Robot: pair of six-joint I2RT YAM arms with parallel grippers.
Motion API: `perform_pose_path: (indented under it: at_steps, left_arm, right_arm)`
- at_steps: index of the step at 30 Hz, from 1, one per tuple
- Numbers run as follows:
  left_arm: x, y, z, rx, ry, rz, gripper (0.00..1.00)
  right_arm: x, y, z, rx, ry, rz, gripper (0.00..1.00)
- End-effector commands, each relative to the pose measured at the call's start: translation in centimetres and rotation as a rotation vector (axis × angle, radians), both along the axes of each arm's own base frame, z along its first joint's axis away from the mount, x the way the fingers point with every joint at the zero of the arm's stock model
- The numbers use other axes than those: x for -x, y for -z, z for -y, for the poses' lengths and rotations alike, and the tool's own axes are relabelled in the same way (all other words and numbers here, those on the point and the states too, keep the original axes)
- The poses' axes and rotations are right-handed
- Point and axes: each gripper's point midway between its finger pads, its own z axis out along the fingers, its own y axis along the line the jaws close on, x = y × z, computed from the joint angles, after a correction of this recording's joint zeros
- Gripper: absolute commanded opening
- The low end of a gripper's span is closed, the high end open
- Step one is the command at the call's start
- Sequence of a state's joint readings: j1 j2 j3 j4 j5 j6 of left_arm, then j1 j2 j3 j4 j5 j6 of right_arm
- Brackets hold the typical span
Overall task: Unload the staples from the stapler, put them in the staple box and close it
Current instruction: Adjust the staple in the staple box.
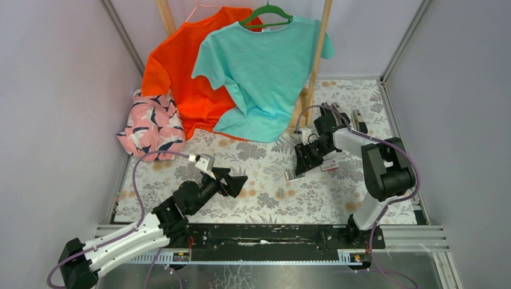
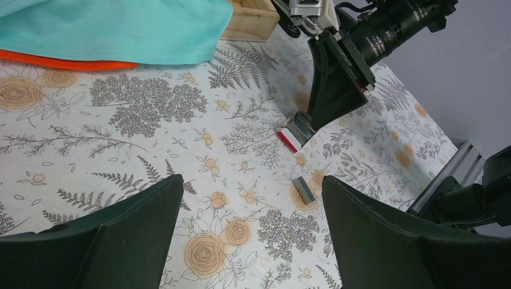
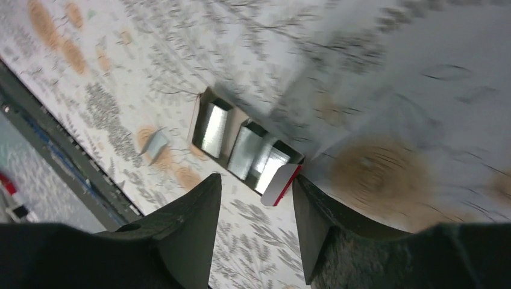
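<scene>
Here we are at the desk (image 1: 253, 205), floral cover and all. The left tool (image 2: 252, 183) hangs over the near-left part, jaws spread wide, nothing between them. It is well apart from the action.

Over on the right, the right tool (image 3: 256, 180) is tipped down onto a little open cardboard tray (image 3: 202, 105). Its jaws stand partway apart, and the tray's red flap (image 3: 281, 182) shows in the gap. The flap doesn't fill that gap, and I see nothing clamped. Whether a fingertip (image 3: 208, 198) actually touches the card, I can't tell from here.

Now the staples (image 3: 244, 150): silvery strips lie side by side inside that tray, right under the right tool. One loose strip (image 2: 303, 189) lies flat on the desk by itself, a little nearer the arm bases than the tray and apart from it. It sits on one of the orange flowers in the print.

Just beside the right tool, on its outer side, sits a small white-and-pink box (image 1: 329, 165).

At the back, a teal shirt (image 1: 262, 72) and an orange shirt (image 1: 181, 78) hang on hangers. A pink patterned cloth (image 1: 152, 126) is bunched at the far left.
</scene>
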State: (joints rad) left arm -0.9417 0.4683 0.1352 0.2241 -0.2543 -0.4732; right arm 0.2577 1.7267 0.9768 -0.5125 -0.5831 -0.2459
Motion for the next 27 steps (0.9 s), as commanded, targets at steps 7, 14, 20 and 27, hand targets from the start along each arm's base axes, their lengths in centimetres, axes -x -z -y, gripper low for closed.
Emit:
perform_pose_path:
  at_steps: [7,14,20,27]
  left_arm:
    - [-0.3,-0.1,-0.1,-0.007,-0.014,0.007,0.92]
    - [-0.3,0.0,0.0,-0.005,-0.011,0.008,0.92]
    - [-0.3,0.1,0.1,-0.009,-0.008,0.004,0.92]
    - [-0.3,0.0,-0.1,-0.008,-0.012,0.006,0.92]
  right_arm:
    - [0.2,-2.7,-2.7,-0.131,-0.048,0.022,0.54]
    - [-1.4,-5.8,-1.8,-0.144,-0.052,0.240,0.52]
    - [-0.2,-5.9,-4.4,-0.119,-0.198,0.311,0.35]
    - [0.8,-3.6,-5.4,-0.053,-0.248,0.261,0.23]
